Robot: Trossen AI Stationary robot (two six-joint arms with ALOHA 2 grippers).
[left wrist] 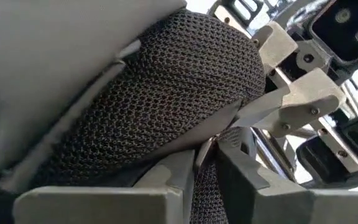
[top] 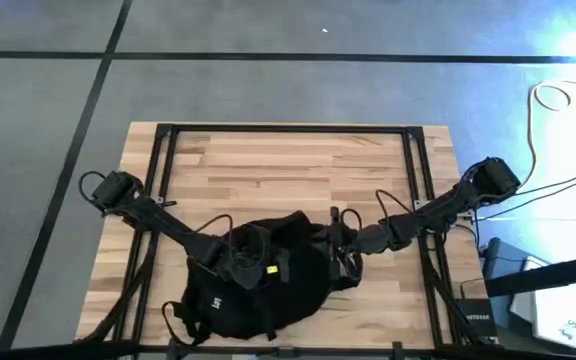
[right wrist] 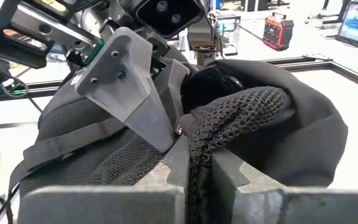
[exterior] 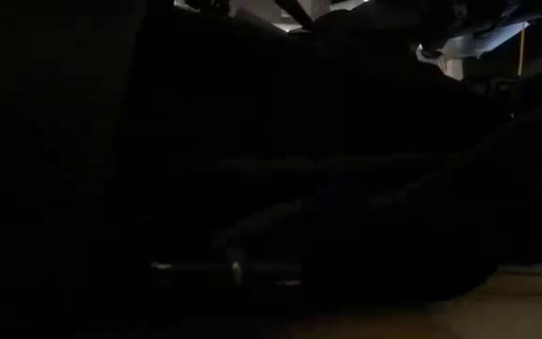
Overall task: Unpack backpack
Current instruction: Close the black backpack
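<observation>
Black fabric fills the near middle of the wooden table (top: 268, 160): the backpack (top: 268, 295) lies there as a rounded heap, its straps trailing toward the near left edge. Both arms reach in from the table's two sides and meet over the bag's far upper part.

The left gripper (left wrist: 205, 163) sits on the backpack's left half, just left of its centre. In the left wrist view its fingers (left wrist: 166, 180) are pressed nearly together on a fold of dark mesh (left wrist: 166, 106) from the bag, with the fabric running down between them.

The right gripper (right wrist: 197, 165) comes in from the right and rests at the bag's upper right edge, close beside the left one. In the right wrist view its fingers (right wrist: 173, 168) pinch a bunched ridge of the same knitted mesh (right wrist: 241, 112), which rises between them and arches over the bag's smooth black shell. The left gripper's pale plates show just beyond, touching the fabric.

From table height the backpack blocks almost the whole picture as a dark mass, with only a strip of tabletop at the near right.
</observation>
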